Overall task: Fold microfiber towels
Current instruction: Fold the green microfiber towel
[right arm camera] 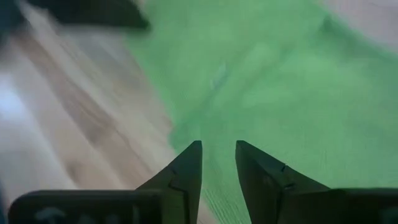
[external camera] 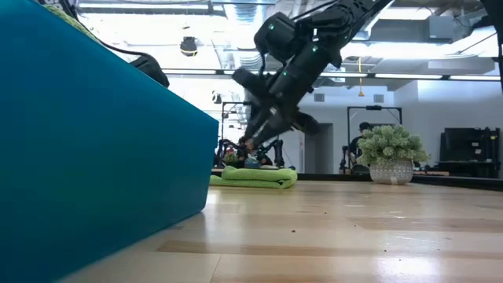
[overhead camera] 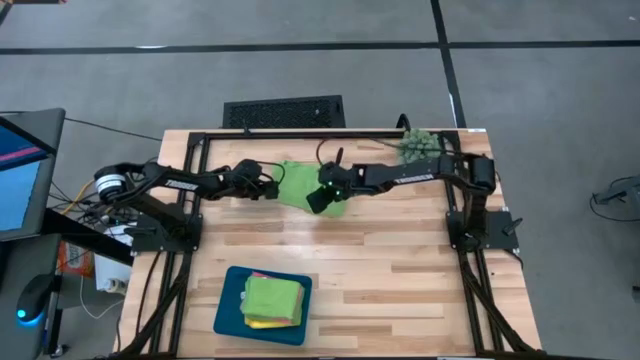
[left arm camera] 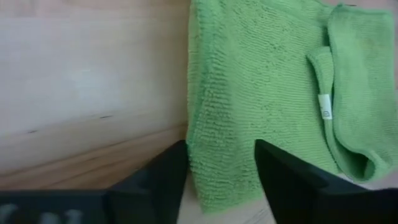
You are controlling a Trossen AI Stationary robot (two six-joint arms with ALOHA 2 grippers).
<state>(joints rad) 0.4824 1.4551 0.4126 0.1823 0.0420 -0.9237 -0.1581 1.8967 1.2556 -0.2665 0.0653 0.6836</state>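
1 green towel (overhead camera: 300, 185) flat; tray (overhead camera: 228, 305) stack approx 3 towels (overhead camera: 272, 300).

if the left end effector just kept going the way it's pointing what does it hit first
Probably the green towel. The left end effector is open with the towel's near edge between its fingers, so the cloth comes first, with the wooden table right underneath.

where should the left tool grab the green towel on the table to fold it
Take the green towel by its straight single-layer edge, which already lies between the left tool's open fingers. Come in low from the left arm's side, along the wooden table. The far part looks doubled over with a tag, so it is bulkier. The right tool hovers over the towel, open.
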